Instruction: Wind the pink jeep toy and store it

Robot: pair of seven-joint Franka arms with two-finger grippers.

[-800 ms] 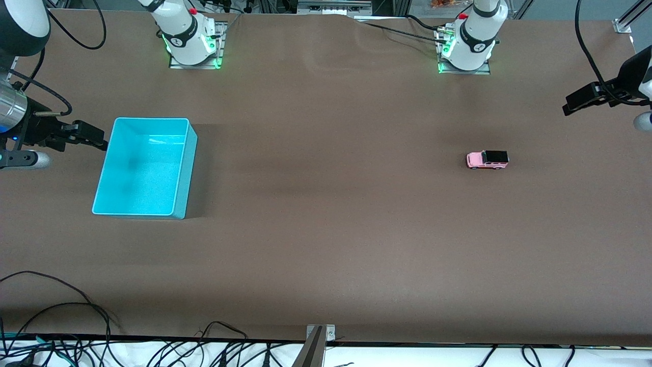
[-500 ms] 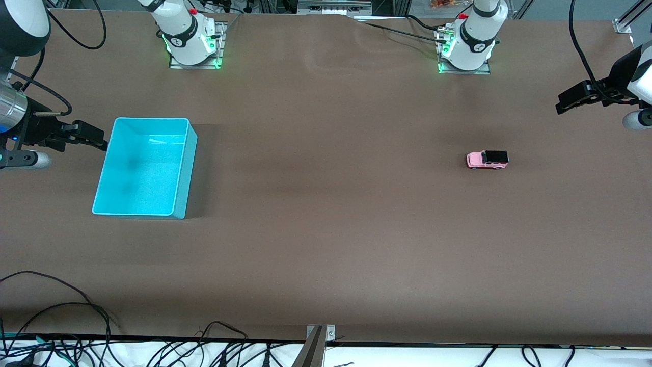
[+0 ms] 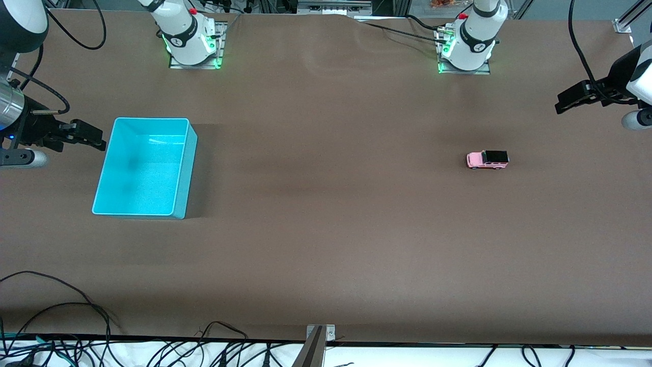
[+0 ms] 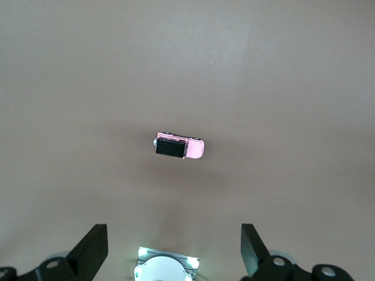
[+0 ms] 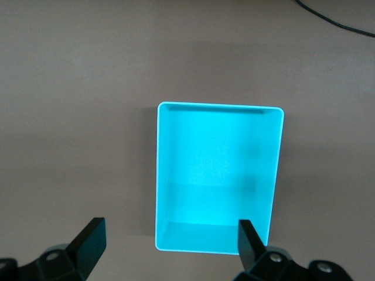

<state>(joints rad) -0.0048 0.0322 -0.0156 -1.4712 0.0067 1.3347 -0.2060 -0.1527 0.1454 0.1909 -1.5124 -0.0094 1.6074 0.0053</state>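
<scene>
Nothing done yet: pink jeep toy (image 3: 487, 159) sits untouched on worktop (image 3: 326, 229), well apart from empty turquoise bin (image 3: 189, 168). Left claw (image 3: 573, 98) and right claw (image 3: 86, 136) both wide open, empty, raised at their own ends; winding and storing remain.

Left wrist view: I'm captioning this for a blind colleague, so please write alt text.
A pink jeep toy with a black roof sits alone on the brown table, seen from above. The left gripper hangs open over the table, holding nothing, its two dark fingers wide apart.
</scene>
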